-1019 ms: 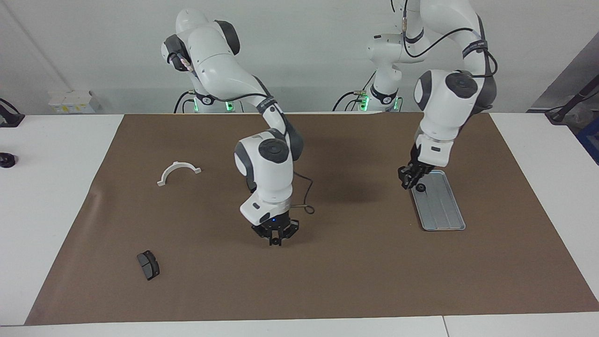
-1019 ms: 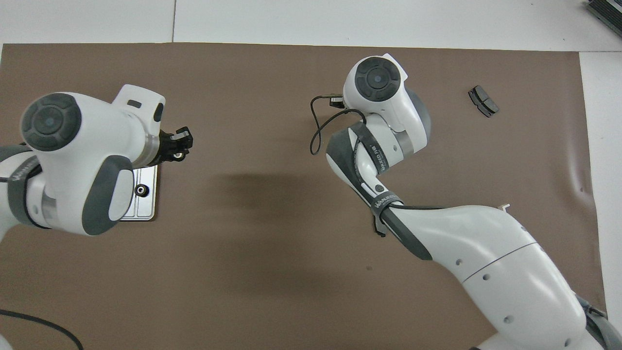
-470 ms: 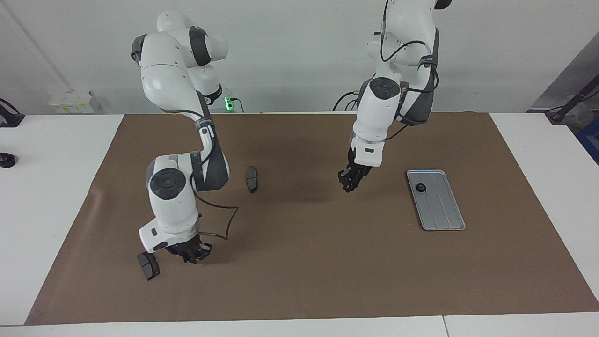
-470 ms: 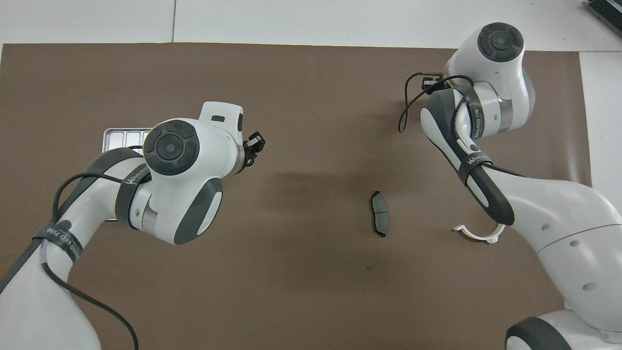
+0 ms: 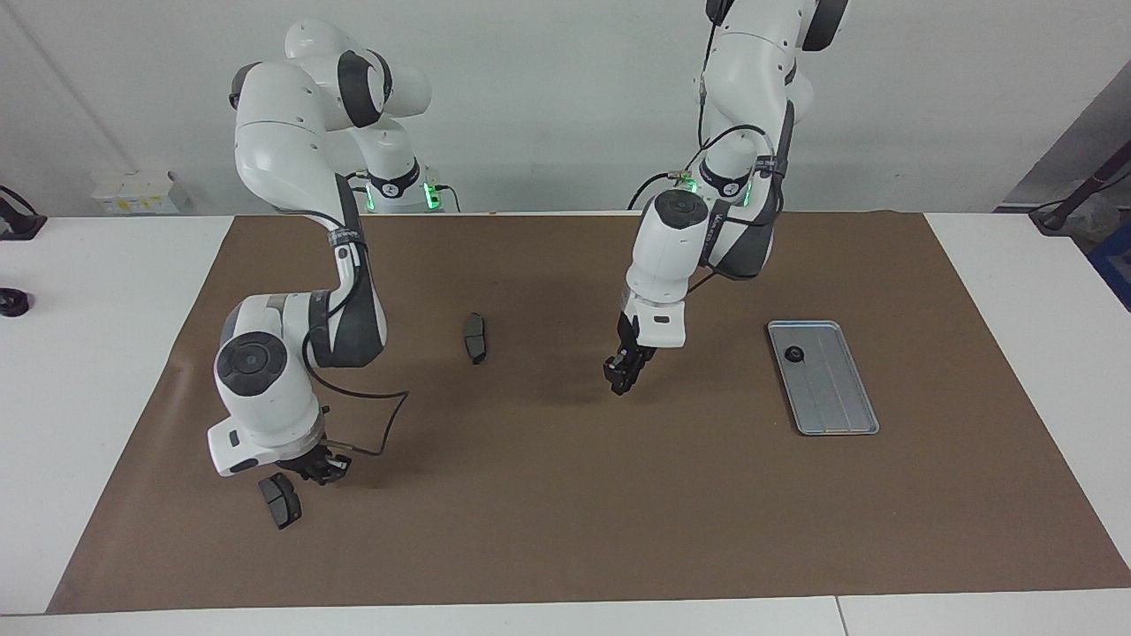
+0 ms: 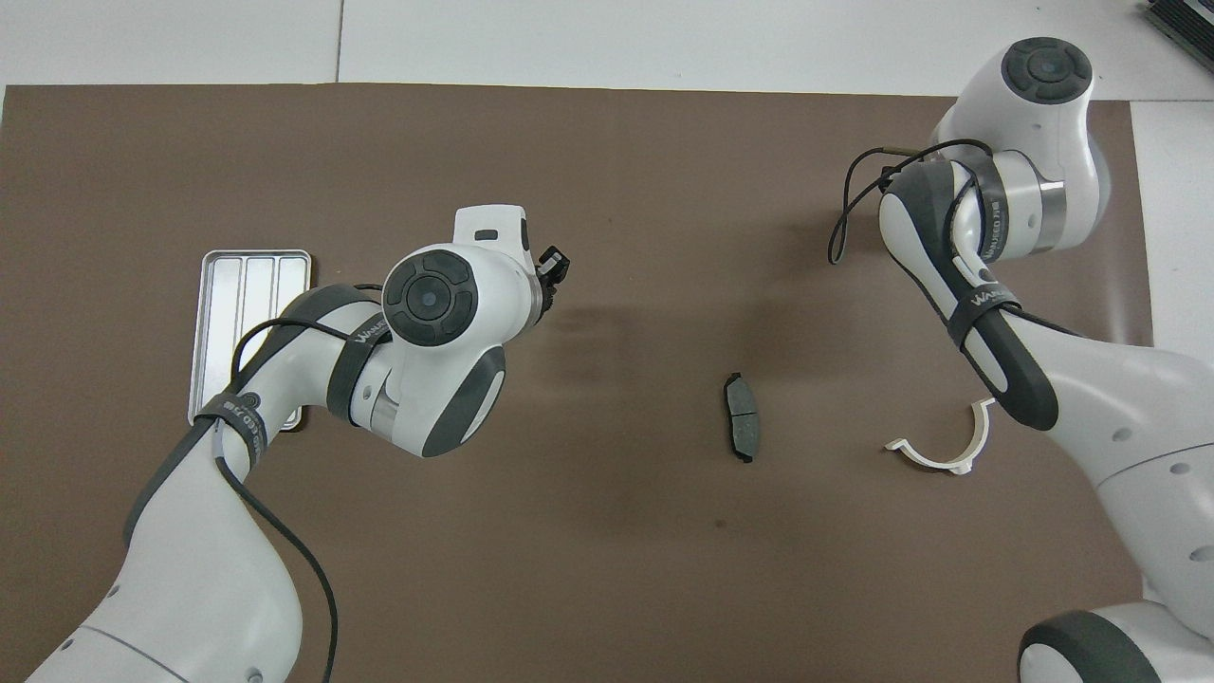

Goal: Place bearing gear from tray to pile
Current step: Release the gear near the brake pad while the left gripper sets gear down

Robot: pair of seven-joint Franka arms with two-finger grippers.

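Observation:
The grey ridged tray lies toward the left arm's end of the table, with one small black ring in its end nearer the robots. The tray also shows in the overhead view, where my left arm covers the ring. No scatter of black rings is in view. My left gripper hangs low over bare brown mat near the table's middle, well clear of the tray; it also shows in the overhead view. My right gripper is low beside a dark brake pad.
A second brake pad lies near the middle of the mat, also in the overhead view. A white half-ring lies toward the right arm's end, hidden by that arm in the facing view. A brown mat covers the table.
My left gripper has left the tray and moved toward the table's middle; the ring stays in the tray. My right gripper has swung from the middle to the brake pad at its own end.

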